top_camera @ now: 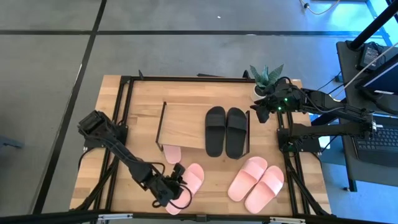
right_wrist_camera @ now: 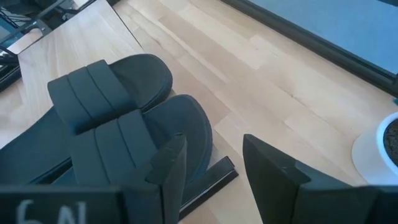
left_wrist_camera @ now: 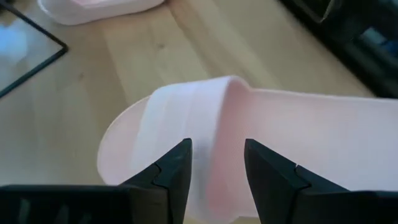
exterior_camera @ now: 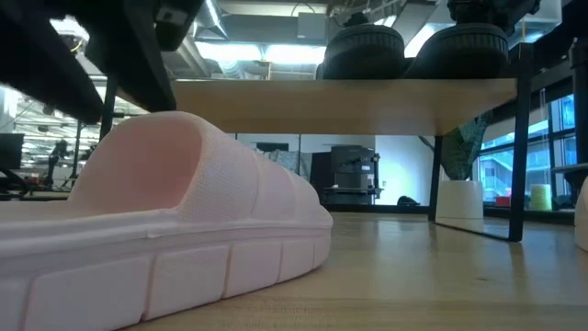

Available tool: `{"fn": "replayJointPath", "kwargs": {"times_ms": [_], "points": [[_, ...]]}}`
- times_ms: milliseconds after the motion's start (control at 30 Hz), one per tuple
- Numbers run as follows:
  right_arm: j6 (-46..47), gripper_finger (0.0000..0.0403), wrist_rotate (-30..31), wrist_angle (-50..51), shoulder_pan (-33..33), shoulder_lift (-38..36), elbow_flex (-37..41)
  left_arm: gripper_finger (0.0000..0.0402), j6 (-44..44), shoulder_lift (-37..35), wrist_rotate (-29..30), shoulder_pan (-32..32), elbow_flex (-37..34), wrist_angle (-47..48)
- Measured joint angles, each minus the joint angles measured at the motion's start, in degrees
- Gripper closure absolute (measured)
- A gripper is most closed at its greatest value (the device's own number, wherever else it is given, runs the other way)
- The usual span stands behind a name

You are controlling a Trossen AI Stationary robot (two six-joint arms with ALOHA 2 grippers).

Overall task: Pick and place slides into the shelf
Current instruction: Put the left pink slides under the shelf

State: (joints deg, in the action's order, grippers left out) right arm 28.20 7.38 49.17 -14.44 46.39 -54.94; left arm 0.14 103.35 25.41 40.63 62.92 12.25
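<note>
The left gripper [top_camera: 173, 186] was seen at the lower centre of the overhead frame, its fingers [left_wrist_camera: 174, 171] spread open and set either side of the strap of a pink slide [top_camera: 189, 180], apparently lined up for a grasp that had not yet closed. The right gripper [top_camera: 261, 111] was held apart and empty at the upper right, just beside the potted plant [top_camera: 267, 78], presumably parked clear of the work. The black pair [top_camera: 226, 130] was shown resting on the right end of the shelf [top_camera: 180, 124], toes toward the frame's top, judged already placed. A second pink slide [top_camera: 172, 153] was tucked partly under the shelf's lower edge, and a pink pair [top_camera: 256, 183] lay at the lower right of the table [top_camera: 143, 93]. Six slides were counted: two black, four pink. One shelf and two arms were counted.
</note>
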Motion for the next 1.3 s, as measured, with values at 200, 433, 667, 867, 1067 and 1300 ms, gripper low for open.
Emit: {"fn": "replayJointPath", "kwargs": {"times_ms": [200, 433, 667, 867, 1067, 1300], "points": [[-1.5, 0.0243, -0.6, 0.0, 0.0, 0.0, 0.0, 0.0262, 0.0, 1.6, 0.6, -0.6, 0.0, -0.3], [-3.8, 0.0243, -4.4, 0.1, 0.0, 0.0, 0.0, 0.0262, -0.1, 1.6, 0.6, -0.6, 0.0, -1.2], [-4.7, 0.0243, -5.0, 0.1, 0.0, 0.0, 0.0, 0.0262, 0.0, 1.7, 0.7, -0.8, 0.0, -3.2], [-7.5, 0.0243, -11.0, 0.6, 0.0, 0.0, 0.0, 0.029, -0.1, 2.0, 3.7, -2.7, 0.0, -3.0], [-10.6, 0.0243, -12.0, 2.3, 0.0, 0.0, 0.0, 0.0346, -0.1, 3.2, 4.0, -4.7, 0.0, -3.1], [-12.2, 0.0243, -12.0, 2.4, 0.0, 0.0, 0.0, 0.0392, -8.3, 3.5, 4.9, -6.0, 0.1, -3.3]]}}
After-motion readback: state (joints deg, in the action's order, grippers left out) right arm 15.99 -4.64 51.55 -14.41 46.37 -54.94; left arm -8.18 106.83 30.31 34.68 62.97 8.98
